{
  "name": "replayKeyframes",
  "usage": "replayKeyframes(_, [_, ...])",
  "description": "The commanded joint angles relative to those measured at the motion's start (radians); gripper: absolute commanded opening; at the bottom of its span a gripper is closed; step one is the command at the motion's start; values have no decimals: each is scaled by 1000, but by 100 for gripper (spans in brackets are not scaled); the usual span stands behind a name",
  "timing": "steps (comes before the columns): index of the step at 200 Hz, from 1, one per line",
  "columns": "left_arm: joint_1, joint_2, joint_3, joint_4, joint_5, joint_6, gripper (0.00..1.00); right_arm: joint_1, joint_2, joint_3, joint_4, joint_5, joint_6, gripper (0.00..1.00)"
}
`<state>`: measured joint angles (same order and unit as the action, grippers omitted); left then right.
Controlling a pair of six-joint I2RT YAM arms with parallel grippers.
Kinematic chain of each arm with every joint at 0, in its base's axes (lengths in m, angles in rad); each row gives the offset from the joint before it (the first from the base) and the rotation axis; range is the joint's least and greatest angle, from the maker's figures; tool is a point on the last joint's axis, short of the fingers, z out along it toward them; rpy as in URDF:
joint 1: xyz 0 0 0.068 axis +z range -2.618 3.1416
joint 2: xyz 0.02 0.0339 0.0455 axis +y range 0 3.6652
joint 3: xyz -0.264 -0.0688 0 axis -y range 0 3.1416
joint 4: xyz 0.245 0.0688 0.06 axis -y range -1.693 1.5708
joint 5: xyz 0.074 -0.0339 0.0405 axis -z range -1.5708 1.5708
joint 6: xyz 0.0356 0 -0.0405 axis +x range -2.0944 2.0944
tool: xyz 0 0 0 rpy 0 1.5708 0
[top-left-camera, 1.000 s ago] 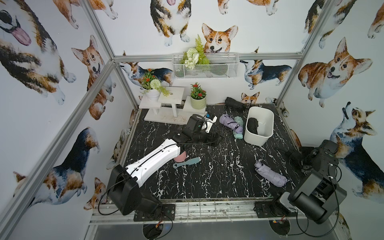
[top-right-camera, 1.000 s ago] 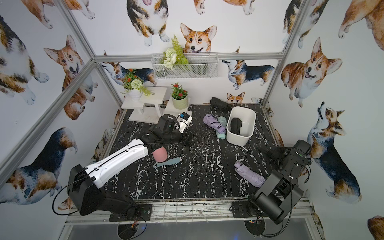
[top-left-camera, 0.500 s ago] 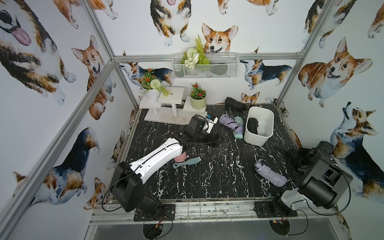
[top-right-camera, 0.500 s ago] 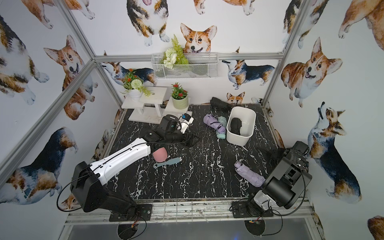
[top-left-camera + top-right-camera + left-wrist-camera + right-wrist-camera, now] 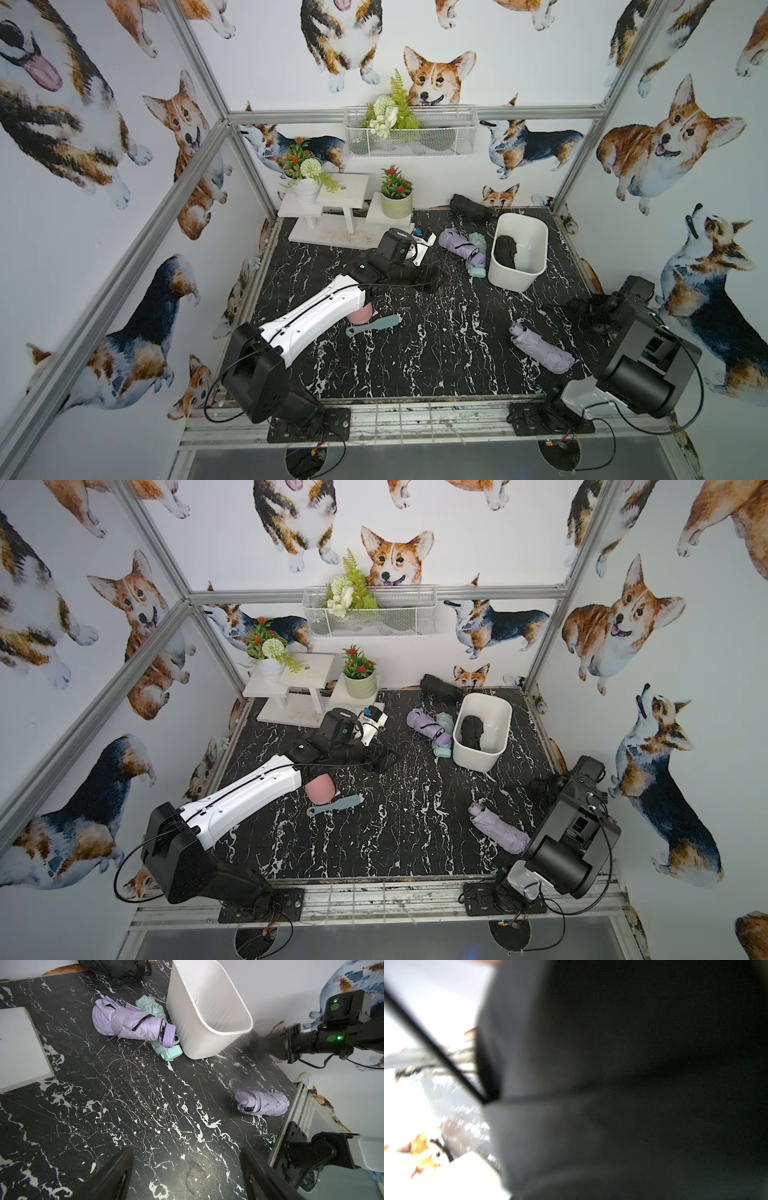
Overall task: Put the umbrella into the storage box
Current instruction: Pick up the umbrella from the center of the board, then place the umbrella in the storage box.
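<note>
The white storage box (image 5: pixel 520 219) stands at the back right, with a black folded umbrella (image 5: pixel 505 252) lying inside it. A lilac umbrella (image 5: pixel 461 244) and a mint one (image 5: pixel 477 242) lie against its left wall (image 5: pixel 197 1012). Another lilac umbrella (image 5: pixel 540 348) lies at the front right, also seen in the left wrist view (image 5: pixel 264 1105). My left gripper (image 5: pixel 186 1150) hangs open over bare table mid-scene (image 5: pixel 428 276). My right gripper (image 5: pixel 582 307) is low at the right edge, on a dark blurred bundle (image 5: pixel 259 1044). Dark fabric (image 5: pixel 633 1084) fills the right wrist view and hides the jaws.
A further black umbrella (image 5: pixel 469 205) lies at the back wall. A pink cup (image 5: pixel 360 316) and a teal brush (image 5: pixel 374 328) lie beside the left arm. White plant stands (image 5: pixel 328 197) with pots fill the back left, under a wire-mesh basket (image 5: pixel 409 137) on the wall.
The right arm's elbow has swung up and back while its gripper stayed low at the right edge. The left arm has drawn in slightly. No umbrella has moved.
</note>
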<state>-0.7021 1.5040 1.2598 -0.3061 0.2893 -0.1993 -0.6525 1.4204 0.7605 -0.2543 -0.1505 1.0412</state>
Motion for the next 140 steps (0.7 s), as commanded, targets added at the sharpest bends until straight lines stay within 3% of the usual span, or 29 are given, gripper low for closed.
replayKeyframes(1, [1, -15, 16, -16, -14, -11, 85, 53, -24, 57, 8, 47, -126, 34])
replayKeyframes(83, [7, -83, -8, -26, -85, -91, 85, 268, -38, 365, -238, -97, -570, 32])
replayKeyframes(140, [10, -118, -123, 111, -87, -146, 85, 454, -25, 567, -389, -35, -761, 32])
